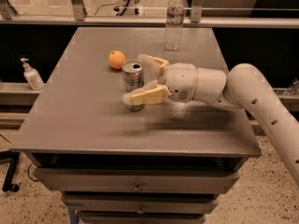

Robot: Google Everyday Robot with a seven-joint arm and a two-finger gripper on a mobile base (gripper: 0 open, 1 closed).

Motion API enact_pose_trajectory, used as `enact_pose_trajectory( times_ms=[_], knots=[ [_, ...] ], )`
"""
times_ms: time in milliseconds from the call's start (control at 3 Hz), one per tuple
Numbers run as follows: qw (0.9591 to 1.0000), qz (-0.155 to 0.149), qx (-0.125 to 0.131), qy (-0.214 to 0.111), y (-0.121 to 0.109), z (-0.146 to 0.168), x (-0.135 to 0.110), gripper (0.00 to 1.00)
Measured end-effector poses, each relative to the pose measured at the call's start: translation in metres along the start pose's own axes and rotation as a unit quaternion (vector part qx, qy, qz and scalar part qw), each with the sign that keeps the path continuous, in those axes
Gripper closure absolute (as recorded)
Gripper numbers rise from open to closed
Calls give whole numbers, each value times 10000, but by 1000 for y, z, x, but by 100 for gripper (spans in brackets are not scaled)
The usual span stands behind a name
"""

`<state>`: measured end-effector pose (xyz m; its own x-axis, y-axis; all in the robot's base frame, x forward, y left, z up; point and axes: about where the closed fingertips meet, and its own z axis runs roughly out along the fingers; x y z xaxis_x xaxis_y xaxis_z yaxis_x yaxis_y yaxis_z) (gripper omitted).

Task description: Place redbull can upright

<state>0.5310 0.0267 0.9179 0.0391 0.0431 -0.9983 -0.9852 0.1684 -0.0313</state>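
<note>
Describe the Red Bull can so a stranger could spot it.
Look at the grey table, near its middle, where the tool reaches in from the right. The redbull can stands upright, slim, silvery metal, unlike the round orange just behind it and the taller clear water bottle at the far edge.

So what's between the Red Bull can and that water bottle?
The far side of the robot's hand, which reaches round the upright redbull can; beyond it, bare table up to the water bottle, in the camera view.
</note>
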Motion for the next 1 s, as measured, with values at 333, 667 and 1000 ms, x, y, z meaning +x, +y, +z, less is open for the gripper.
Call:
enact_pose_trajectory(
  times_ms=[333,667,1000],
  knots=[
    [9996,-139,43,258,-1,-29,-23,0],
    [9977,-434,297,428,-1,-91,-68,0],
    [9974,-491,318,415,-2,-102,-77,0]
  ],
)
